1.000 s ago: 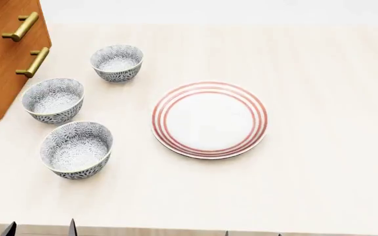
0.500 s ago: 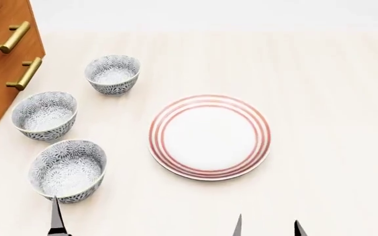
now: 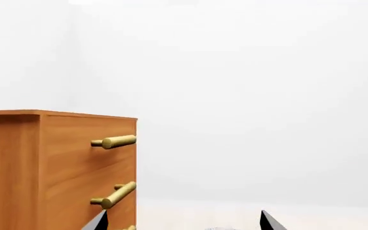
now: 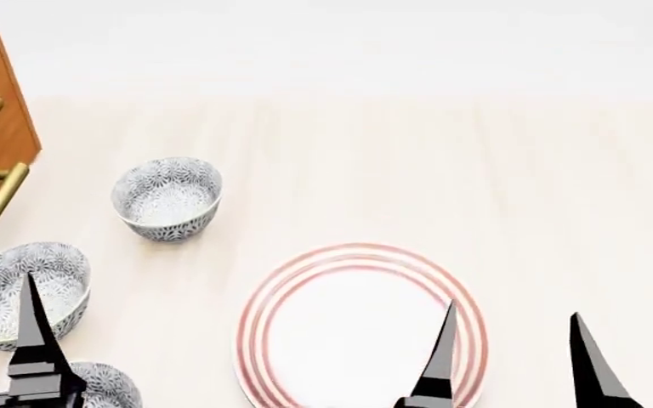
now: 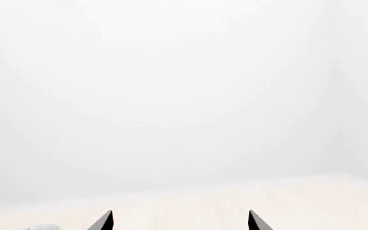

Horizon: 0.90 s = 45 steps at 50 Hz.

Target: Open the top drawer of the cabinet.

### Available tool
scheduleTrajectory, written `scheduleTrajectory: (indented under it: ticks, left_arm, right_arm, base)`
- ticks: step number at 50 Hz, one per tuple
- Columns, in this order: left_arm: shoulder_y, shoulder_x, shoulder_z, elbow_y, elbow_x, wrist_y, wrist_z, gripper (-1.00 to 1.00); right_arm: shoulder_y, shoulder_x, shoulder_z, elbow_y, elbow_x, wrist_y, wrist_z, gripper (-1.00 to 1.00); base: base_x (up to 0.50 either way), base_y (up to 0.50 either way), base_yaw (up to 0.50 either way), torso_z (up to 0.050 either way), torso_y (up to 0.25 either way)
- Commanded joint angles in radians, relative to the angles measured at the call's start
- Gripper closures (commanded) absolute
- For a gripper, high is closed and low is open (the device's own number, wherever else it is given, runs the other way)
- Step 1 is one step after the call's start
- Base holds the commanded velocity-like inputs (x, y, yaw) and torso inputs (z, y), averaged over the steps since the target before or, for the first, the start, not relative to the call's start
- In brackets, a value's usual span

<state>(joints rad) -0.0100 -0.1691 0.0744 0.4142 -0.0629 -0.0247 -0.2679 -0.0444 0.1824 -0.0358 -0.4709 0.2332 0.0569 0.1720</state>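
Orange-brown wood marks the cabinet [image 3: 56, 167], a small chest standing at the far left of the pale worktop [image 4: 417, 170], and its top drawer [image 3: 88, 143] is the uppermost front, shut flush with the two below and carrying a brass bar handle [image 3: 117, 141] that juts out toward the open middle of the worktop. In the head view only the cabinet's right edge and two lower handles show at the left border, so the wrist camera gives the clearer look at the target. Left gripper [image 3: 180, 221] sits low and near, its two dark fingertips spread wide with nothing between them, pointed roughly toward the cabinet but well apart from any handle; that wide spread would suit closing around the bar. Right gripper [image 5: 178, 220] also stands wide and empty, facing bare worktop and wall, probably just held out of the way. Between the grippers and the cabinet lie blue-grey patterned bowls [image 4: 167, 200] near the cabinet's foot, things the left arm would likely need to pass above; a white plate with red rings lies to the right, out of that arm's way.
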Motion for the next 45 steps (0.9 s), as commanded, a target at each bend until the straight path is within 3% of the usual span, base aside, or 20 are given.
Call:
scheduleTrajectory:
  ticks: [1, 34, 45]
  left_arm:
    - [0.021, 0.004, -0.009, 0.075, 0.013, -0.034, 0.032, -1.0]
    - [0.039, -0.026, 0.028, 0.088, -0.03, -0.018, 0.038, -1.0]
    - [0.048, -0.035, 0.041, 0.089, -0.041, -0.005, 0.042, -1.0]
  right_arm:
    - [-0.021, -0.002, 0.025, -0.083, -0.022, 0.003, -0.002, -1.0]
    - [-0.013, 0.016, 0.005, -0.046, -0.036, 0.008, 0.034, -1.0]
    - [-0.018, 0.017, 0.014, -0.038, -0.002, -0.027, 0.028, -1.0]
  base:
    - [0.5, 0.0, 0.0, 0.0, 0.0]
    - [0.5, 0.0, 0.0, 0.0, 0.0]
    - [0.02, 0.0, 0.05, 0.0, 0.0]
